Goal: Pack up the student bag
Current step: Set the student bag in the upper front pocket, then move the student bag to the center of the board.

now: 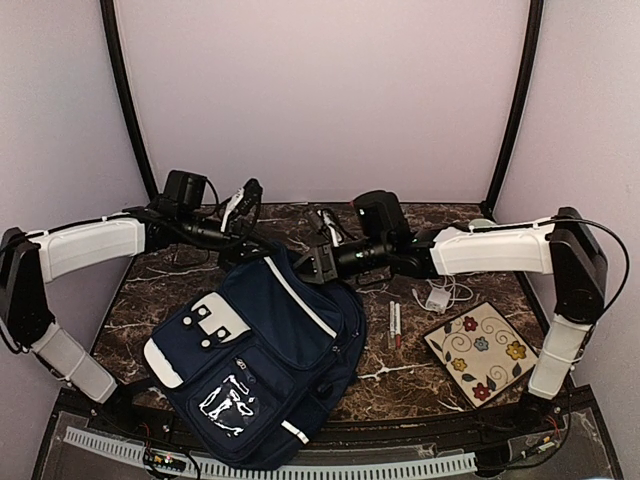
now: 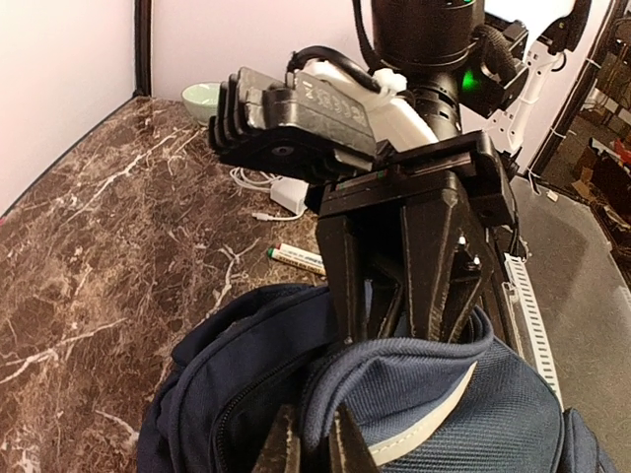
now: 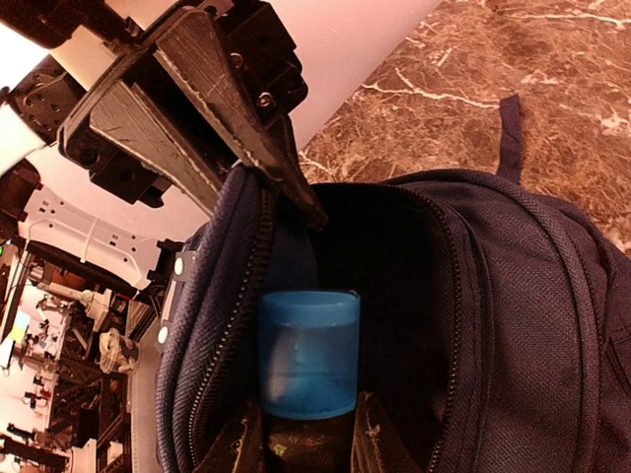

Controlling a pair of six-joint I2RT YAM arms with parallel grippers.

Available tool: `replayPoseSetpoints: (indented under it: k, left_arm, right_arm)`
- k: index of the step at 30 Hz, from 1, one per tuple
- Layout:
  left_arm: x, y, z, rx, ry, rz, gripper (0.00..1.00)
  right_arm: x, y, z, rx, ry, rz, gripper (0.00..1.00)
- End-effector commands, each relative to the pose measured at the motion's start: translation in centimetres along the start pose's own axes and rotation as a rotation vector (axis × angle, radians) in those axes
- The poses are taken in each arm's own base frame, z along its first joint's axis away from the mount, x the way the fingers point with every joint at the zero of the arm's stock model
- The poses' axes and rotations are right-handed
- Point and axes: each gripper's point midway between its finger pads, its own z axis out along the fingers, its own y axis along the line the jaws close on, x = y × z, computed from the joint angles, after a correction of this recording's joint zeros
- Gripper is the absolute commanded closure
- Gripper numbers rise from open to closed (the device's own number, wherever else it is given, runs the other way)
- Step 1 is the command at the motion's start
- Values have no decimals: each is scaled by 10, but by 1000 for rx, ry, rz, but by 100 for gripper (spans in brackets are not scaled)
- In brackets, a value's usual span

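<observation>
Black arms (image 1: 195,232), white shells (image 1: 490,250), probably plastic.

surface: marble table (image 1: 150,290) | on it: student bag (image 1: 260,360) | pens (image 1: 395,322) | white charger (image 1: 437,298) | floral tile (image 1: 480,350) | pale bowl (image 2: 202,99)

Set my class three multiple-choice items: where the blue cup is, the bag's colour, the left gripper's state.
1. Where is the blue cup? A) on the table B) in a bowl C) inside the open bag
2. What colour is the bag? A) navy blue B) red C) yellow
3. The left gripper is: A) wide open B) shut on the bag's rim C) holding a pen
Answers: 1 C, the right gripper holds it inside the opening; 2 A, navy fabric shows in every view; 3 B, its fingers pinch the rim.
</observation>
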Motion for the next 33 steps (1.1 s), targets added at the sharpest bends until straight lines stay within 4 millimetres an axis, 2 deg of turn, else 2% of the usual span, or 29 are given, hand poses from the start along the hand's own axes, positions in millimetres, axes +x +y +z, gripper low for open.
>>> replayPoseSetpoints:
  k: [1,2,3,4,6,8,10,12,16,18,21,23,25,28,31,33]
  left_arm:
    - [-88,-4,-11,-25,-177,192,72]
    - [-76,5,-10,-81,-136,128,55]
    - [-65,9,-11,-118,-101,68,46]
    - [-53,21,-17,-218,-58,0,42]
    - [-21,34,-34,-393,48,-159,39]
    - [7,38,-62,-573,135,-313,38]
    - [24,26,-91,-693,176,-427,38]
    - [44,7,-113,-767,192,-559,42]
    - [107,-41,-143,-882,257,-863,65]
    - [136,-69,-154,-916,322,-951,70]
    - [172,-100,-183,-1014,478,-1056,81]
    - [185,-117,-195,-1040,569,-1115,88]
    - [193,-135,-199,-1014,628,-1174,94]
    - [202,-153,-209,-1013,692,-1209,98]
    - [216,-165,-201,-941,757,-1250,99]
    - [219,-166,-199,-931,802,-1242,99]
  right_arm:
    - [59,-16,22,54,177,129,100]
    - [59,-18,19,66,174,130,100]
    - [59,-20,16,78,170,132,100]
    - [57,-25,12,91,161,140,100]
    - [54,-31,5,104,147,161,100]
    - [50,-34,1,111,134,162,100]
    - [47,-34,2,108,135,154,100]
    - [45,-32,4,97,141,147,100]
    - [40,-27,5,85,144,130,100]
    - [41,-26,4,85,154,123,100]
    - [41,-26,2,98,162,118,100]
    - [42,-27,2,102,169,118,100]
    - [42,-28,1,113,171,116,100]
    - [42,-30,1,125,167,119,100]
    - [43,-31,4,117,167,128,100]
    - [43,-31,5,118,168,128,100]
